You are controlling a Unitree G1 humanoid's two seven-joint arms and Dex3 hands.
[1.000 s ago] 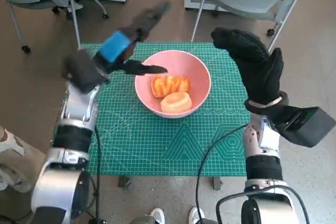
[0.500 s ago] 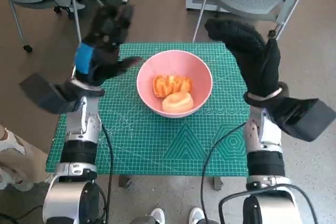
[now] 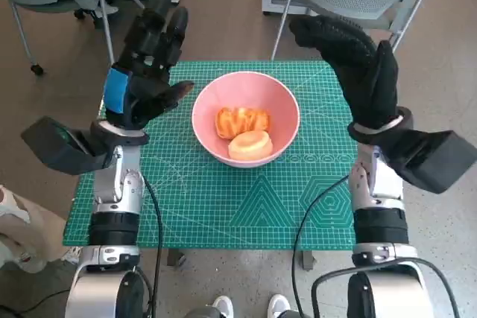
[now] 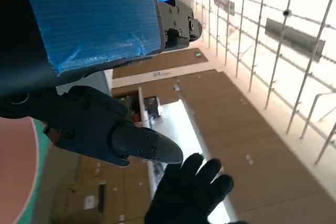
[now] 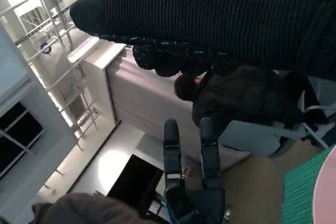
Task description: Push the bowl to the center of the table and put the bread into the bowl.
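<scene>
Sitting near the middle of the green cutting mat [image 3: 246, 206] on the table, the pink bowl [image 3: 246, 94] holds two pieces of bread [image 3: 242, 130], one ridged and orange, one round and pale. Left hand [image 3: 145, 72] raised just beside the bowl's left rim, fingers straight and apart, holding nothing. Right hand [image 3: 358, 72] raised over the mat's far right corner, fingers extended, also empty.

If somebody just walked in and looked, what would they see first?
Probably the round pink bowl in the middle of the green cutting mat, with two pieces of orange bread inside. Next, the two raised hands on either side of it: the black left hand with blue tape and the right hand in a black knitted glove, both holding nothing.
</scene>
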